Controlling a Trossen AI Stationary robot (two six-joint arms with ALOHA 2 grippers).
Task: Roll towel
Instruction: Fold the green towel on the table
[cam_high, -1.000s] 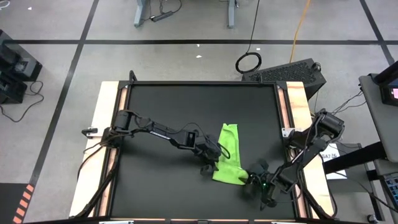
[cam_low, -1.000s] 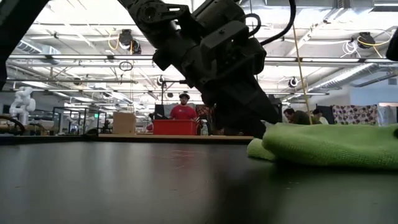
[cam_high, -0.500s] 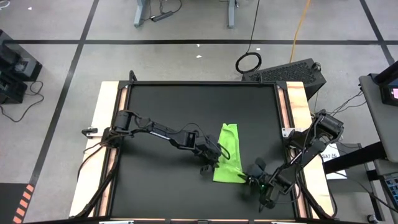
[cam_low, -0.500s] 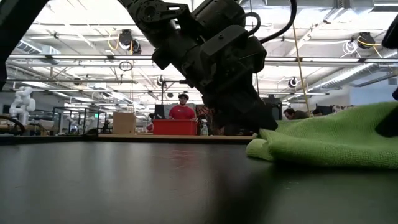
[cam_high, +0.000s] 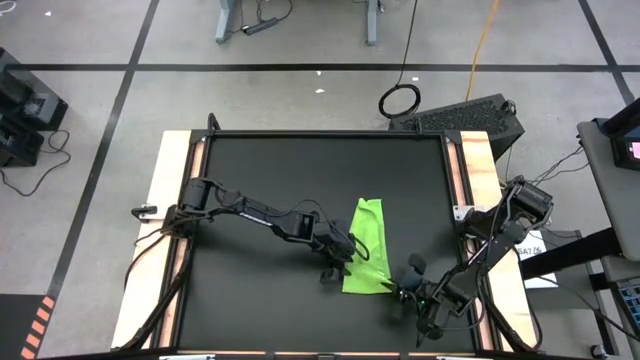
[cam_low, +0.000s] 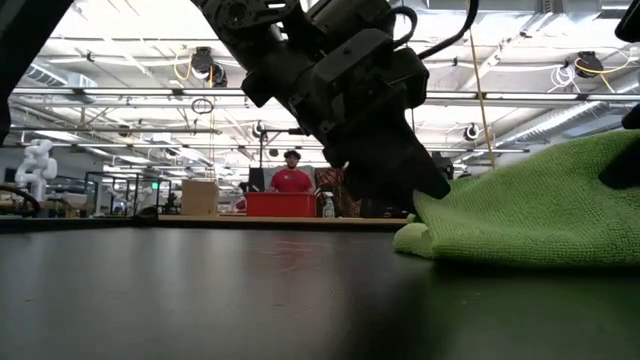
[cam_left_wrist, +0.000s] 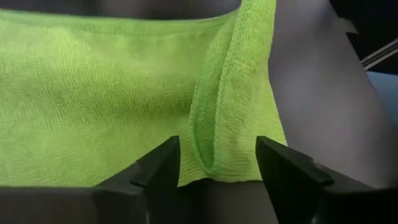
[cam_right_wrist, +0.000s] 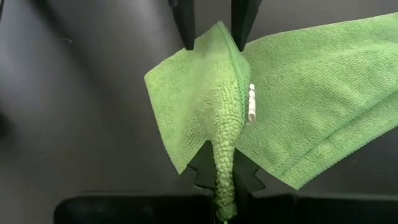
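Note:
The lime-green towel (cam_high: 367, 245) lies as a folded strip on the black table, running from far to near. My left gripper (cam_left_wrist: 217, 174) stands open at the towel's near left part, one finger on each side of a raised fold (cam_left_wrist: 214, 118). It also shows from the front in the right wrist view, as the left gripper (cam_right_wrist: 211, 28). My right gripper (cam_high: 395, 290) is shut on the towel's near right corner. In the low view the towel (cam_low: 520, 220) slopes up toward the right. My left gripper has its fingers (cam_left_wrist: 163, 169) beside the towel's raised fold; I cannot tell whether they touch the cloth. My right gripper pinches the towel's near right corner (cam_right_wrist: 222, 155), bunched into a narrow ridge, between its two fingers. It comes slanting down from the table's near right. The corner is lifted off the table, and the rest of the towel lies on it.
The black table top (cam_high: 260, 180) has wooden rails on its left side and its right side (cam_high: 478, 170). Cables and a dark box (cam_high: 470, 115) lie past the far right corner. In the low view a person in red (cam_low: 292, 180) stands far behind the table.
My right gripper has risen a little with the towel's near right corner. In the low view the towel's right side has gone from lying flat to sloping up. The towel's far part has stayed on the table.

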